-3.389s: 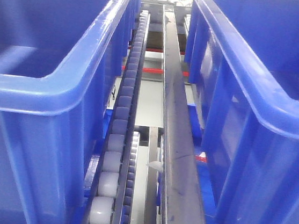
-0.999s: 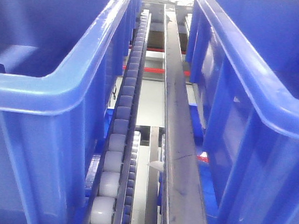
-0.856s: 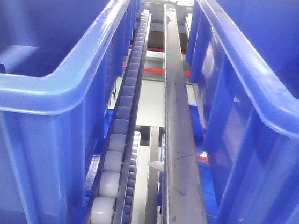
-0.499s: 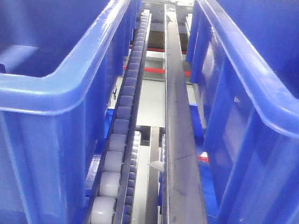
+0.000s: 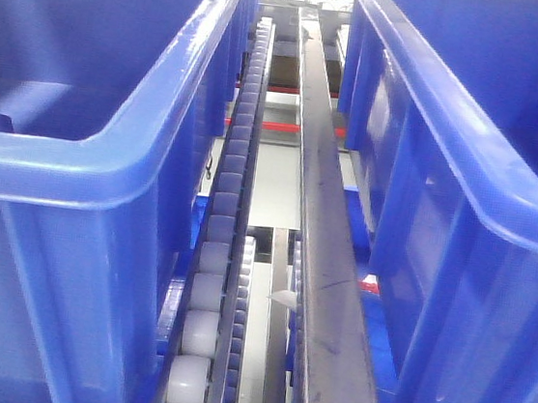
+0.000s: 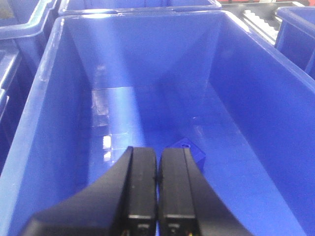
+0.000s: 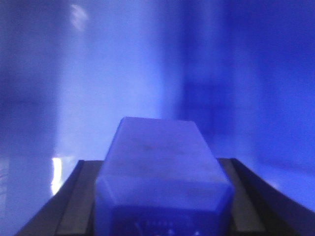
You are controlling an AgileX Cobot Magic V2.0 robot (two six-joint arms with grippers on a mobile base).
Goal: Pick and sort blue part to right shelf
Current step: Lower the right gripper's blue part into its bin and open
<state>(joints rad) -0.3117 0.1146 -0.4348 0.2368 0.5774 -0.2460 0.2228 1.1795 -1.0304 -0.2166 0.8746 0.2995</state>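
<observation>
Progress: we hold one solid-blue plastic block (image 7: 162,172) clamped in the right tool (image 7: 160,196), unreleased | left tool (image 6: 157,189) closed, empty, above the big blue plastic tub (image 6: 44,123), another blue block (image 6: 189,152) on its floor

Warehouse or factory parts-sorting area: steel rack (image 5: 325,266) with white roller tracks (image 5: 209,282), rows of big blue tubs (image 5: 88,166), red floor marking (image 5: 273,125) beyond.

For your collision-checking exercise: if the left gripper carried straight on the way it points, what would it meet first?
Probably the far wall of the blue tub, ahead of the shut left gripper. Depth is unclear; it might touch the blue part on the tub floor first.
</observation>
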